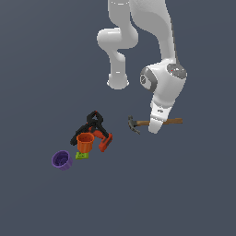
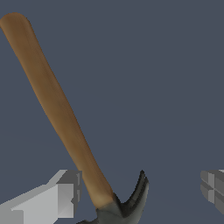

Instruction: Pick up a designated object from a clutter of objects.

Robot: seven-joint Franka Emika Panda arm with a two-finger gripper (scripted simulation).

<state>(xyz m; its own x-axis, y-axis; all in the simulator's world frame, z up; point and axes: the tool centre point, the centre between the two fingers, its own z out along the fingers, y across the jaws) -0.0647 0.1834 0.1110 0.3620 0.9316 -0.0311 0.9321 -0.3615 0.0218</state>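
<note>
The claw hammer point(image 1: 171, 121) lies on the dark floor, its dark head toward the exterior view's left and its brown wooden handle toward the right. My gripper point(image 1: 156, 128) is down over the handle near the head and hides its middle part. In the wrist view the hammer point(image 2: 61, 113) runs between my fingers, close to one finger point(image 2: 59, 197) and far from the other point(image 2: 213, 187). The gripper point(image 2: 139, 189) is open, with the jaws wide apart and touching nothing. The rest of the clutter lies to the exterior view's left of the hammer.
An orange cup point(image 1: 85, 142), a black clamp-like tool point(image 1: 93, 121), a red-orange tool point(image 1: 105, 142), a tiny green block point(image 1: 82, 156) and a purple cup point(image 1: 61, 160) form a cluster. The arm's white base point(image 1: 118, 81) stands behind.
</note>
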